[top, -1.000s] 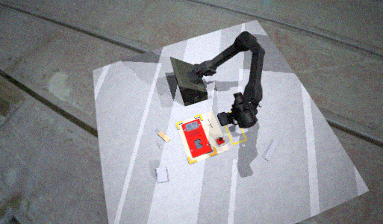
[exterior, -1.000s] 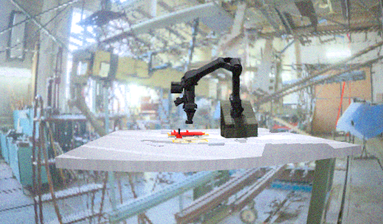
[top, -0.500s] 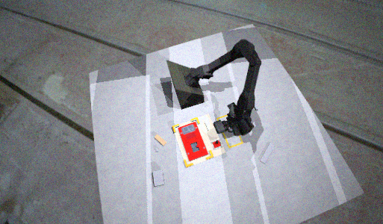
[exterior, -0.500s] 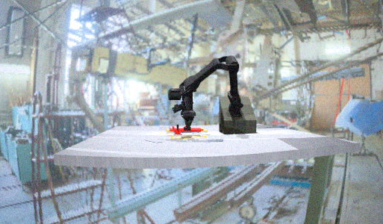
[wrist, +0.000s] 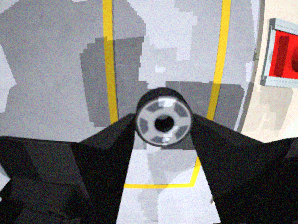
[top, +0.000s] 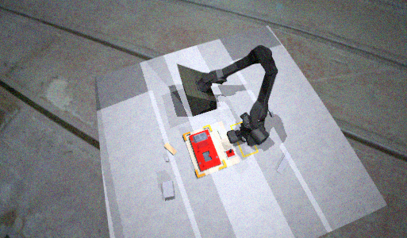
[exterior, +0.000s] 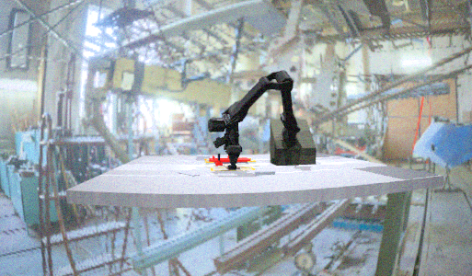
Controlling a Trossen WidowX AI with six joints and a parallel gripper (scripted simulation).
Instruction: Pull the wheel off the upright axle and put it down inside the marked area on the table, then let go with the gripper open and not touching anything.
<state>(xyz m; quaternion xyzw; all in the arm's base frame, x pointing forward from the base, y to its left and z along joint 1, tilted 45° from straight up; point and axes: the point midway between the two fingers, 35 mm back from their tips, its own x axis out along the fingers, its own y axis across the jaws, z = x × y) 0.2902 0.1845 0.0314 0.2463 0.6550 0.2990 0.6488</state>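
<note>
My gripper (top: 235,136) (exterior: 233,164) (wrist: 162,119) is shut on the wheel (top: 231,136) (wrist: 150,123), a dark tyre with a grey hub that faces the wrist camera. It holds the wheel low over the yellow marked area (top: 248,154) (wrist: 109,50), inside the outline. I cannot tell whether the wheel touches the table. The red axle base (top: 230,153) stands on the cream board just beside the area, with no wheel on it. A red panel (top: 202,148) (wrist: 282,56) lies on the same board, further from the area.
A large dark block (top: 196,93) (exterior: 292,147) stands behind the board by the arm's base. A tan block (top: 170,148), a grey block (top: 168,189) and a flat grey piece (top: 282,163) lie on the table.
</note>
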